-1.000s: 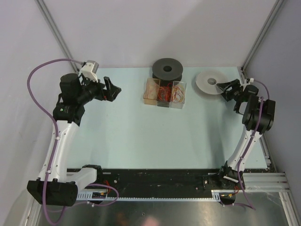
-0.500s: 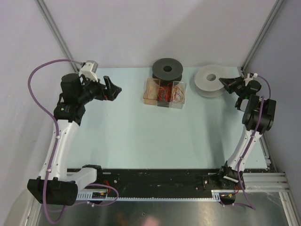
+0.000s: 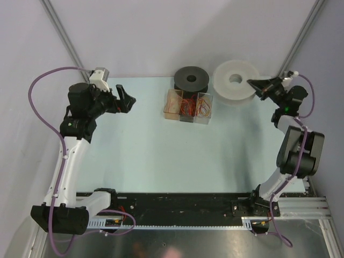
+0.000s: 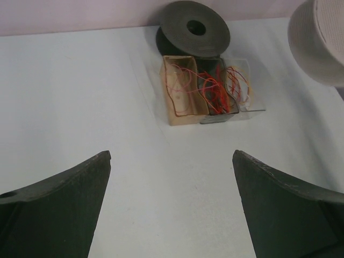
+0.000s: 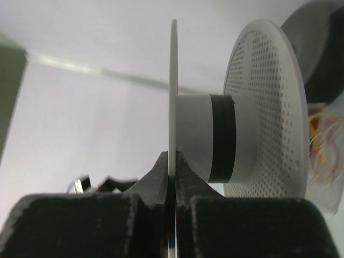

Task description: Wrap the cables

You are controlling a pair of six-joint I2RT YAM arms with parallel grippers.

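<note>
Right pincer (image 5: 172, 161) clamped edge-on onto one thin flange of the white spool (image 3: 234, 80), the spool raised near the far right corner of the worktop (image 3: 161, 156). Left pincer (image 3: 126, 98) spread wide, holding nothing, above the far left. Cables (image 4: 212, 88), thin red and pinkish loops, lie tangled in the clear box (image 4: 185, 115) mid-worktop, just in front of the black spool (image 3: 191, 79).

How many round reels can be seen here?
2. A black spool stands at the far edge behind the clear box; a white spool to its right is pinched by its flange in the right gripper.
</note>
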